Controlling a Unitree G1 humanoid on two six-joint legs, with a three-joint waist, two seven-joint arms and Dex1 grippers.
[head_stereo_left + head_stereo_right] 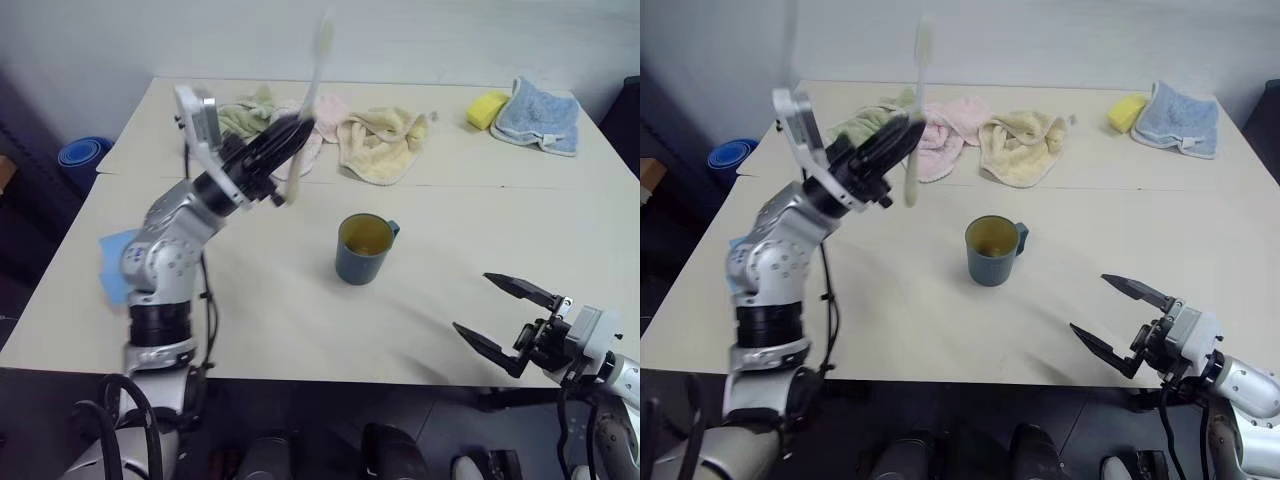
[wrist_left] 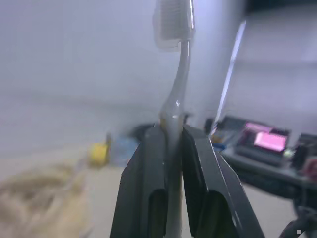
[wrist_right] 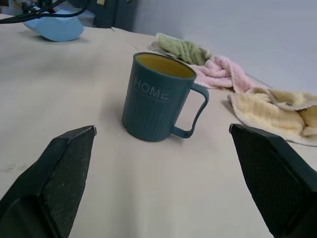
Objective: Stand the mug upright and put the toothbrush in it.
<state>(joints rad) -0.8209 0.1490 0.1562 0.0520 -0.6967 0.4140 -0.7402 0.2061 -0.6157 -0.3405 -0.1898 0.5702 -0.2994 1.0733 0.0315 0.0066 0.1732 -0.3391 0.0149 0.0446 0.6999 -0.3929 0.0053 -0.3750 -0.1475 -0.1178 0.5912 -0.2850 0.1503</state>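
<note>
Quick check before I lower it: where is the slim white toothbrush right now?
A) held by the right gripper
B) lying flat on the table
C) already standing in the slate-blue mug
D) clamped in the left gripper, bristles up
D: the left gripper is shut on the slim white toothbrush, bristle head pointing up, above the table.

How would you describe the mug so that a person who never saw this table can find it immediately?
Start from the pale table and the row of crumpled towels along its far side. In front of them, alone near the middle, the mug stands upright. It is the only dark slate-blue cylinder, with ribbed sides, a loop handle, a yellowish inside and the word HOME.
</note>
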